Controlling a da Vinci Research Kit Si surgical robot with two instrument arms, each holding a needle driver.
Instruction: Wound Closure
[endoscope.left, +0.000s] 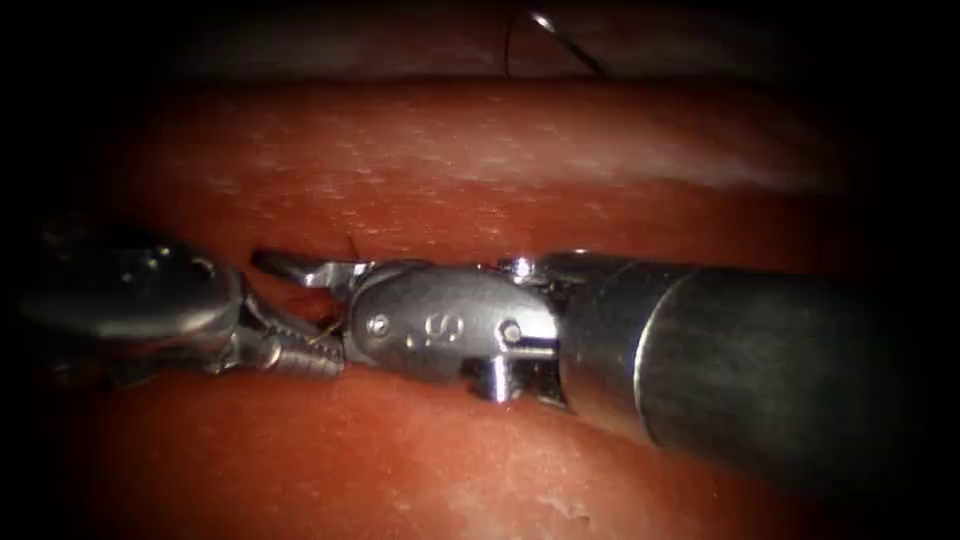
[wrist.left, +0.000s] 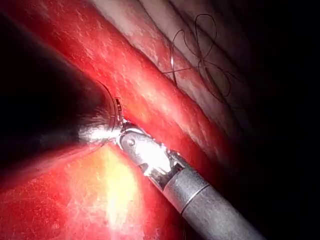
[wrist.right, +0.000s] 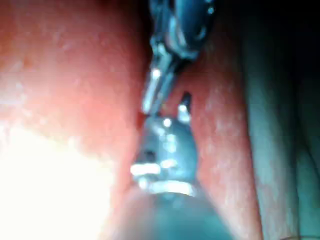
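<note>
The tissue (endoscope.left: 480, 160) is the whole ground of the scene, a wet red surface with fine pale speckles and long soft ridges; it shines strongly near the tools in the right wrist view (wrist.right: 60, 75); toward its far edge it becomes paler and streaked (wrist.left: 165, 40); around it the room is dark.

Across the tissue runs the cut (endoscope.left: 330, 305), a dark narrow furrow, and both tools meet in it. The right arm's tool (endoscope.left: 300, 290) is the largest thing on the tissue; its thick grey shaft (endoscope.left: 760, 370) lies low along the furrow; the wrist carries a mark like the letter S; one jaw points away from the shaft and a little upward, standing apart from the rest, so the jaws look spread; the second jaw is hidden behind the other tool. I cannot see that it holds anything.

The left arm's tool (endoscope.left: 320, 345) comes from the opposite side; its ribbed jaws look pressed together, their tips just at the base of the right tool's jaws; in the right wrist view (wrist.right: 152, 100) they also look narrow and closed, beside the raised jaw of the right arm's tool (wrist.right: 170, 112).

The thread (wrist.left: 200, 60) lies in loose dark loops on the pale far edge of the tissue, well apart from both tools; one curl is seen there from the endoscope (endoscope.left: 560, 40).

At the left tool's tips is a yellowish sliver (endoscope.left: 325, 335); I cannot tell whether it is the needle, or whether it enters the tissue.
</note>
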